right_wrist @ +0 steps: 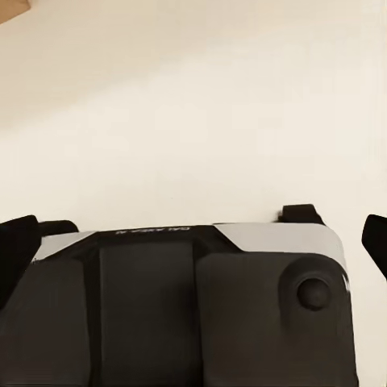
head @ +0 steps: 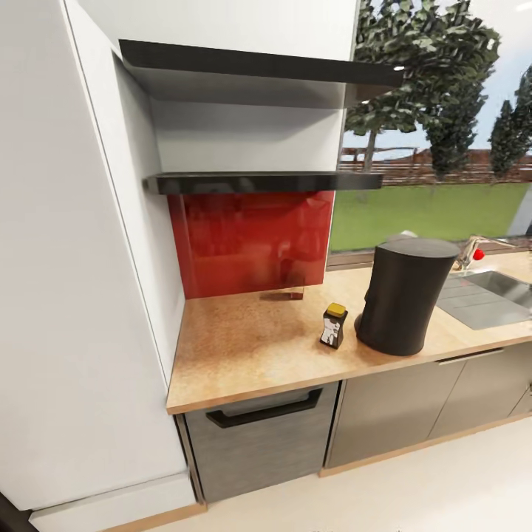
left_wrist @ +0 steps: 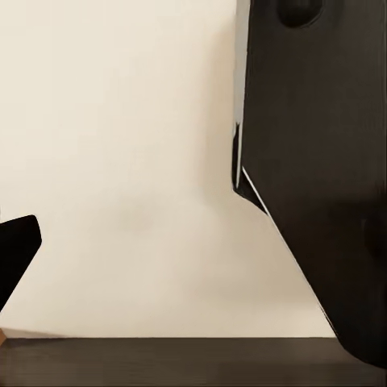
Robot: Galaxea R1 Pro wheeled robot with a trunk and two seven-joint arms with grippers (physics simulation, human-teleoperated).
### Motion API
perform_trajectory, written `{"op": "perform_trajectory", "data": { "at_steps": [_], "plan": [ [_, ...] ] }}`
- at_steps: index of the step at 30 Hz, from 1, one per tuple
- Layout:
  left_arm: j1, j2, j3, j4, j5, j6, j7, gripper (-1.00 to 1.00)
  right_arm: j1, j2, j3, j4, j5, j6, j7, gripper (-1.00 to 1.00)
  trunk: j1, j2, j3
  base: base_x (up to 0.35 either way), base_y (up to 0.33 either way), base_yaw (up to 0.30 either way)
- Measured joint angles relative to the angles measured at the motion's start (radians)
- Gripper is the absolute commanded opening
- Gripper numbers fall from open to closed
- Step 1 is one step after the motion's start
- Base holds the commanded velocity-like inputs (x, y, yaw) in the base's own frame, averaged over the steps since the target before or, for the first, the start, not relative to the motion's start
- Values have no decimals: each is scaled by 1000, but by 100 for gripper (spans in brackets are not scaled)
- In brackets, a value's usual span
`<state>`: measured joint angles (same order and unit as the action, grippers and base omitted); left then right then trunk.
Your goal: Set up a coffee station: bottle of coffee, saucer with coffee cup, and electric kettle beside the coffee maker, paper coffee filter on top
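Beside the coffee maker [head: 405,294] on the tabletop [head: 244,355] I see the coffee bottle [head: 334,325], just apart; both jaws' openings I cannot tell.

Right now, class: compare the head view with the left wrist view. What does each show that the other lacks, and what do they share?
Head view alone: the coffee maker standing on the countertop, the bottle of coffee beside it, two dark shelves, a red backsplash and a sink. Left wrist view alone: dark robot bodywork over pale floor. Shared: arguably pale floor, nothing from the task.
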<state>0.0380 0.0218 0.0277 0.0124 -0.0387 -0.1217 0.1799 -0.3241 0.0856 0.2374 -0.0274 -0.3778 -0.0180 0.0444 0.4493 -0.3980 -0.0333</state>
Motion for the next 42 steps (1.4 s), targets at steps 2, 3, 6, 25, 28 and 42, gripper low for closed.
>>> {"op": "perform_trajectory", "data": {
  "at_steps": [2,3,6,25,28,42],
  "plan": [
    [-1,1,-1,6,11,0,0,100,0,-4,-1,0,0,0,1,100,0,0,0,0,0,-276],
    [-1,0,0,6,13,-1,0,100,0,-6,-2,0,-1,0,2,100,0,0,0,0,0,-288],
    [-1,1,-1,6,15,-4,0,100,0,-9,-3,0,-1,1,3,100,0,0,0,0,0,-295],
    [-1,1,3,4,16,-1,1,100,0,-11,-1,0,0,0,2,100,0,0,0,0,0,-300],
    [-1,1,3,4,17,-1,1,100,0,-11,-1,0,0,0,2,100,0,0,0,0,0,-300],
    [-3,0,2,-62,17,1,0,100,0,-11,0,0,2,0,2,100,0,0,0,219,-90,-300]
  ]
}}
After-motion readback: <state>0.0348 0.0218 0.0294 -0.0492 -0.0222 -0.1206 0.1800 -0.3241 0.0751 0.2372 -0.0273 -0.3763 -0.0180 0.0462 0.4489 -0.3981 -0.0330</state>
